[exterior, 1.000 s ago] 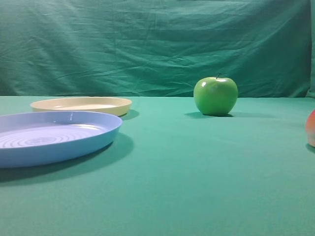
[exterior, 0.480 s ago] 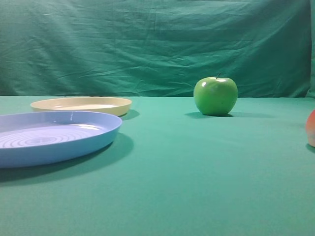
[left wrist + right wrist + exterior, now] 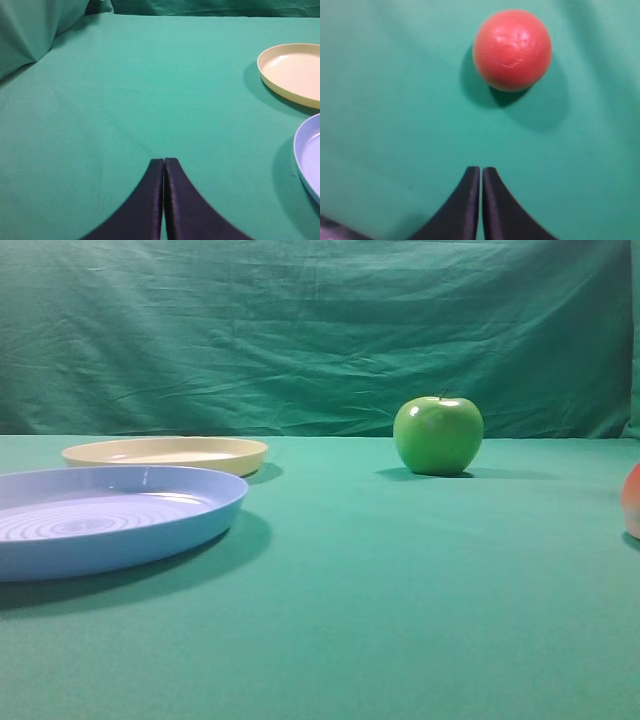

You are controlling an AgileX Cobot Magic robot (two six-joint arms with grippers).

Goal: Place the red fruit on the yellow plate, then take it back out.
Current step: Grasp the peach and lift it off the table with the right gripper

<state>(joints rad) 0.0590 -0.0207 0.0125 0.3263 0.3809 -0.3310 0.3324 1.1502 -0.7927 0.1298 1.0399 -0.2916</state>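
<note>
Nothing done yet: red fruit (image 3: 512,49) on worktop (image 3: 390,100) at 12 o'clock of my right hand (image 3: 481,172), hand closed, empty; yellow plate (image 3: 166,452) empty.

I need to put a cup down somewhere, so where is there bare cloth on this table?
The widest bare stretch is the front and middle of the table, between the blue plate and the red fruit, in front of the green apple. The left side is crowded: the yellow plate sits close behind the blue one.
</note>
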